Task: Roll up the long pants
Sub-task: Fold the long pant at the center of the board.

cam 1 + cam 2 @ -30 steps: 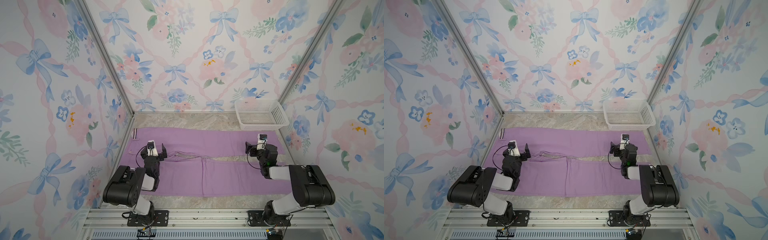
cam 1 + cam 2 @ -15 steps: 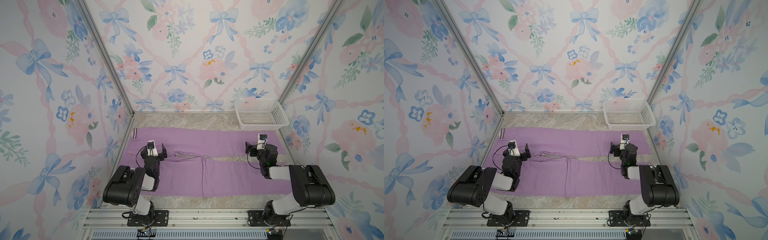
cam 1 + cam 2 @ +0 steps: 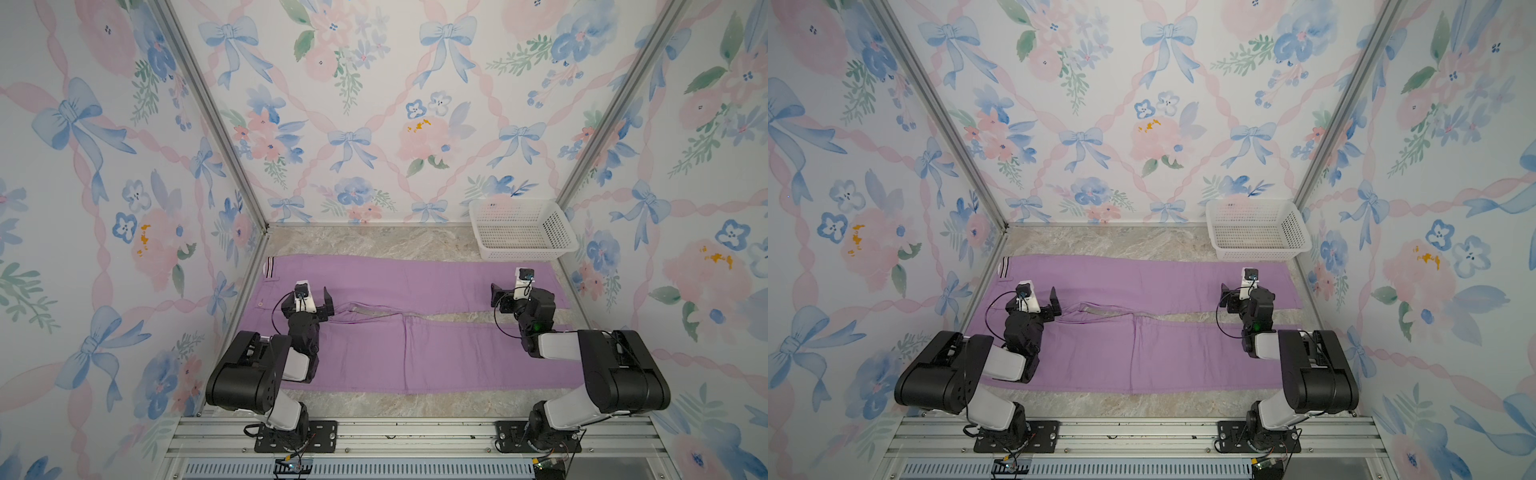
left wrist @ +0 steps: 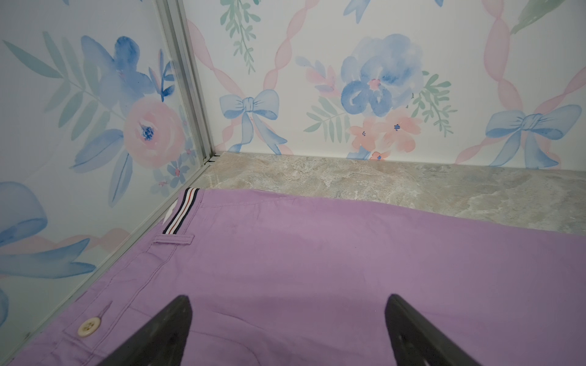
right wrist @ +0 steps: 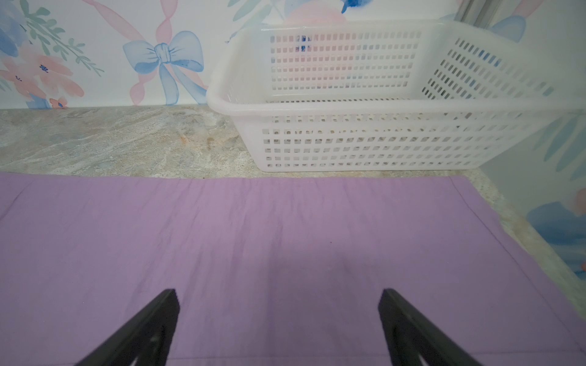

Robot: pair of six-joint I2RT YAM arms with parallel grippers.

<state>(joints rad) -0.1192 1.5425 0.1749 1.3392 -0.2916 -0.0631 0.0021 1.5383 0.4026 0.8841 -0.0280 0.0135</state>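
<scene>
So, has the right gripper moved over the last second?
No. The right gripper keeps the same spot short of the basket, open over the pants.

The left gripper [image 4: 288, 301] is hovering, jaws spread wide, over the waistband end of the long pants [image 3: 415, 286]; the right gripper [image 5: 278, 293] is hovering, equally spread, over their cuff end.

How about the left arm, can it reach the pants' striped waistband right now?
Probably yes: the left tool is open over the pants, close to the striped waistband, nothing between them, though the side wall is tight there.
</scene>
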